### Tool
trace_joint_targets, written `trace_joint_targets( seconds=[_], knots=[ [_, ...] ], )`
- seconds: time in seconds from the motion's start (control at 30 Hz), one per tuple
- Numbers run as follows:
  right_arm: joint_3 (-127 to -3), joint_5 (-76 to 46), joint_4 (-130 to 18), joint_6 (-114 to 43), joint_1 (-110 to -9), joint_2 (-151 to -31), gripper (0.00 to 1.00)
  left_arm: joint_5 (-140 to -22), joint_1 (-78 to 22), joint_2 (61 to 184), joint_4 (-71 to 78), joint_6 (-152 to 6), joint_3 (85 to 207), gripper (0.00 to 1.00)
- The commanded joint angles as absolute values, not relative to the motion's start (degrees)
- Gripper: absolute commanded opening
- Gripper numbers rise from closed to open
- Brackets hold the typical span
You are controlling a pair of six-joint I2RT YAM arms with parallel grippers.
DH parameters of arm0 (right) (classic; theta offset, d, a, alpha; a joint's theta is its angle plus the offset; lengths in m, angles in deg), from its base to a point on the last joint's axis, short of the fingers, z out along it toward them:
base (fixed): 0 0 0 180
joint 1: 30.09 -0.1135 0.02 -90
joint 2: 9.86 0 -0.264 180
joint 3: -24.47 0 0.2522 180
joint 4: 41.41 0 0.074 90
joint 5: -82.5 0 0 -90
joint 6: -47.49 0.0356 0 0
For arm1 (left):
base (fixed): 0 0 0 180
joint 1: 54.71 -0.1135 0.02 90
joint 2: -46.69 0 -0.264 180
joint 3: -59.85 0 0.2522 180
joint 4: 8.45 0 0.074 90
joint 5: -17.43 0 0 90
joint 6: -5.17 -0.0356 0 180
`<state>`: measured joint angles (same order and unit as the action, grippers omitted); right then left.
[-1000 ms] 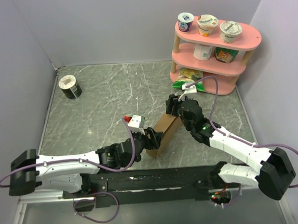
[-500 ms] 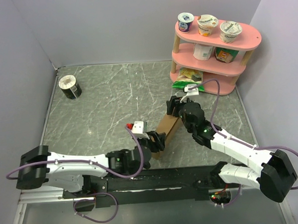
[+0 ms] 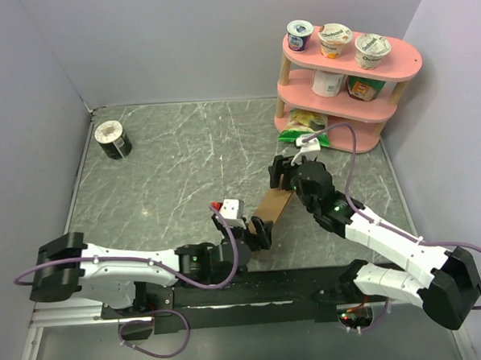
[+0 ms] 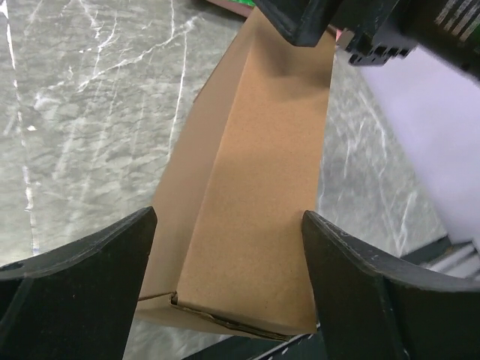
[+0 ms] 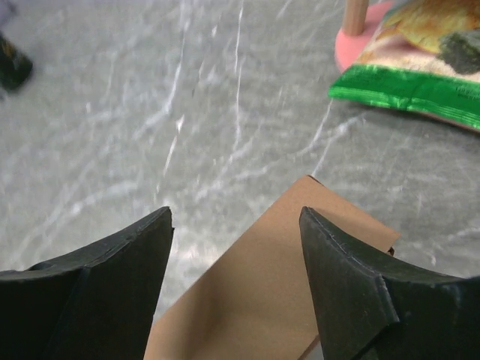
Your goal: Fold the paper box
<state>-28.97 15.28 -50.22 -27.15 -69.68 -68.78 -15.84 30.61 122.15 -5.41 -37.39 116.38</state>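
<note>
Left tool [image 3: 258,231], paper box [image 3: 276,204] end: farther right

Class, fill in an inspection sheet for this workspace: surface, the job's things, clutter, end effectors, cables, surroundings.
Surface: grey marbled table.
Job's things: brown box, a long narrow shape lying between the two arms.
Clutter: can at far left; pink shelf at far right holding cups; green bag at its foot.
End effectors: left end effector open, straddling the box's near end; right end effector open above its far end. Contact cannot be told.
Cables: purple cables loop along both arms and under the base.
Surroundings: plain walls on three sides.
</note>
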Motion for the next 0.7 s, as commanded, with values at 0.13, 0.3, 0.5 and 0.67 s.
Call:
trace_joint_targets(
  seconds=[0.13,0.3,0.5,0.67],
  knots=[
    [-39.91,9.82,-70.28,-32.92,-68.41,-66.47,0.81,-28.36,28.97,115.25,5.75,-48.44,110.09,0.86],
    [-43.08,-1.93,-72.48,-37.3,-62.0,-65.32,0.84,-30.29,28.0,112.0,4.09,-49.5,108.95,0.91],
    [-42.12,-18.38,-75.02,-38.72,-49.96,-63.65,0.82,-34.52,25.98,109.01,2.32,-51.96,106.4,0.87],
    [-36.95,-30.77,-74.42,-37.77,-40.74,-61.55,0.66,-36.79,23.96,105.41,0.74,-53.19,103.94,0.8]
  ],
)
